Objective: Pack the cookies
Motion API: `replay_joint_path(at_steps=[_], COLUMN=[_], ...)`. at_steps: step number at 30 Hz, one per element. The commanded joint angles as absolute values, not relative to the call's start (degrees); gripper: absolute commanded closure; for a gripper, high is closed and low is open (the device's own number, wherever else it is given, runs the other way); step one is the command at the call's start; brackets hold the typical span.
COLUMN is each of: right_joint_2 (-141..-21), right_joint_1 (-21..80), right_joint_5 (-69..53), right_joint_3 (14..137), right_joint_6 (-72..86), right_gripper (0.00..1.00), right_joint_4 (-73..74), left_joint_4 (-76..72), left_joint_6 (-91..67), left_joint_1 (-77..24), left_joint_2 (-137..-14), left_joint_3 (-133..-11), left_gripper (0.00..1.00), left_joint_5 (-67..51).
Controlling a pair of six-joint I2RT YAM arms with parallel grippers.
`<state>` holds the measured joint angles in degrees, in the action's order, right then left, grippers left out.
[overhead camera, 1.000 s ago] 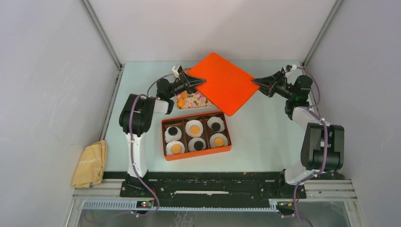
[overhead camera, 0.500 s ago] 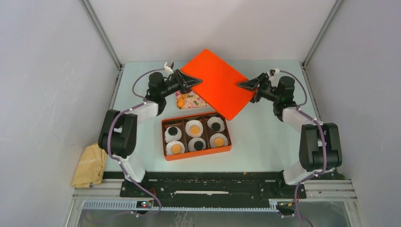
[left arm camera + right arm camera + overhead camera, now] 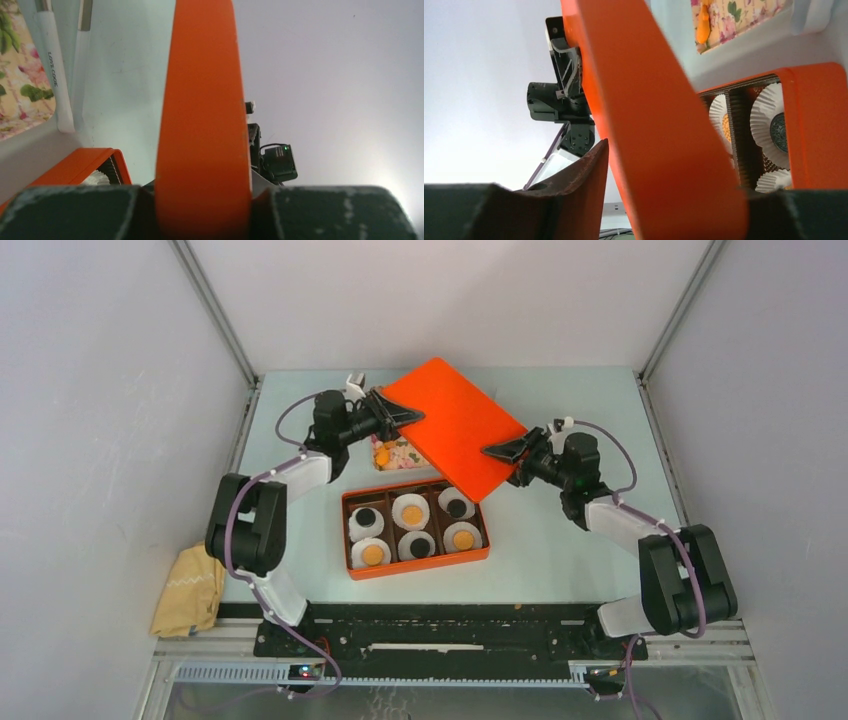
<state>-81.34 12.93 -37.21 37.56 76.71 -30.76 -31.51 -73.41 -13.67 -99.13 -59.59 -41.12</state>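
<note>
The cookies are small orange and black discs in white paper cups inside an open orange box; a black cookie shows in the right wrist view. More orange cookies lie on a floral plate behind the box. An orange lid hangs tilted above the plate and the box's far edge. My left gripper is shut on its left edge. My right gripper is closing on its near right edge.
A yellow cloth lies at the table's near left edge. A white utensil lies beside the floral plate. Grey walls enclose the table on three sides.
The right gripper has swung left and nearer, carrying the lid's right edge toward the box. The lid has turned and shifted left. The left arm has shifted left, still gripping the lid.
</note>
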Motion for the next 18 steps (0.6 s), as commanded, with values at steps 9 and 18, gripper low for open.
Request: replay_joint_path(at_steps=[9,18], right_joint_2=[-84.68,-89.11], right_joint_1=[12.72,2.86], right_joint_5=[-36.07,-45.94], right_joint_3=[40.91,52.38], right_joint_6=[84.84,88.10], right_gripper=[1.00,1.00], right_joint_4=[-46.59,-46.61], left_joint_4=[-32.91,-20.22], left_joint_6=[-65.76,-55.76], left_joint_1=[-12.58,-14.41], left_joint_2=[-97.00,-87.12], left_joint_3=[-59.48,-58.20], left_gripper=[0.96,0.55], left_joint_5=[-37.62,-39.37])
